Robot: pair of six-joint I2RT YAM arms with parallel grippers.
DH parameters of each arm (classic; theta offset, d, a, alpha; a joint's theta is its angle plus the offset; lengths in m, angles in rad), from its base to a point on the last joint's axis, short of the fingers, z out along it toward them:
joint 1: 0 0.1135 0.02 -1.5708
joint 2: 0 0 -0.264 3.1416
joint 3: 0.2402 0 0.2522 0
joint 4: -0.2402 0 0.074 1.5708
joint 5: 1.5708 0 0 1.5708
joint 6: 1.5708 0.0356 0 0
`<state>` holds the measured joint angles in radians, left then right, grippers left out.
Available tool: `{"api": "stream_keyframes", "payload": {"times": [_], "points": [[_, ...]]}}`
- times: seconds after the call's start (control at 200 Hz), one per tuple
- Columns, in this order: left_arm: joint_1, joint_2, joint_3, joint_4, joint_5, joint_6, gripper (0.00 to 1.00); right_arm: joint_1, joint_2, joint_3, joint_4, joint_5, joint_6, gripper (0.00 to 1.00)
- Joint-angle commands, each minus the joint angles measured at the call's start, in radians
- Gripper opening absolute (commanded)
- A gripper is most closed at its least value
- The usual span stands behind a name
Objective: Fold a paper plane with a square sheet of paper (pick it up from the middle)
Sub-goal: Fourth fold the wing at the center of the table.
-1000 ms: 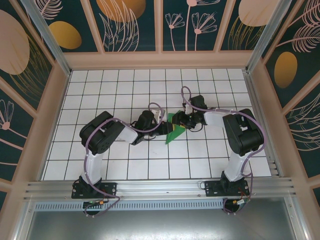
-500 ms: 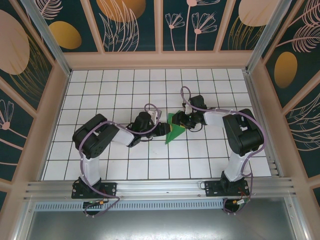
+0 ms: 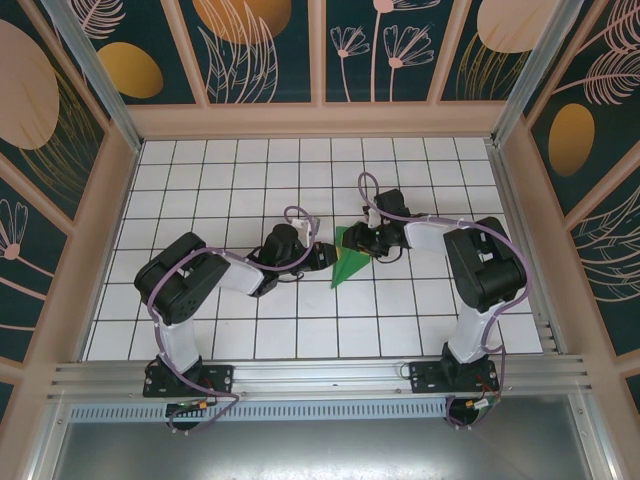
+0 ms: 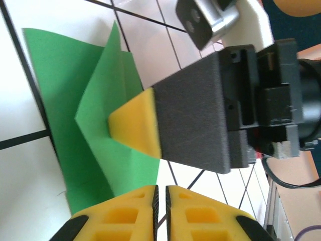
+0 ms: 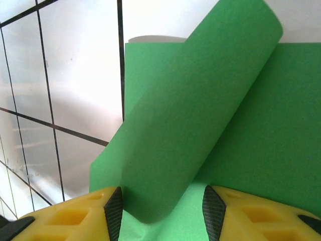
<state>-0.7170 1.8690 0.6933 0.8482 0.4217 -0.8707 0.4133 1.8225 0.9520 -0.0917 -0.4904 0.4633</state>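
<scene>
Pinning the green paper in the middle of the table with our right gripper, jaws apart astride the curled flap, we should press the closed, empty left gripper slowly along that flap, keeping edges aligned for a straight crease.

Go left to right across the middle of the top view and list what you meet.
left arm → left gripper → paper → right arm
</scene>
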Motion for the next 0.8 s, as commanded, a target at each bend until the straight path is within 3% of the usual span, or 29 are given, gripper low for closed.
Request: {"api": "stream_keyframes", "payload": {"times": [0.0, 0.791], "points": [[-0.014, 0.019, 0.01, 0.055, 0.037, -0.013, 0.15, 0.006, 0.087, -0.017, -0.087, 0.149, 0.01, 0.51], [-0.019, 0.082, 0.066, -0.107, -0.028, 0.027, 0.1, 0.018, 0.09, -0.018, -0.12, 0.2, 0.014, 0.51]]}}
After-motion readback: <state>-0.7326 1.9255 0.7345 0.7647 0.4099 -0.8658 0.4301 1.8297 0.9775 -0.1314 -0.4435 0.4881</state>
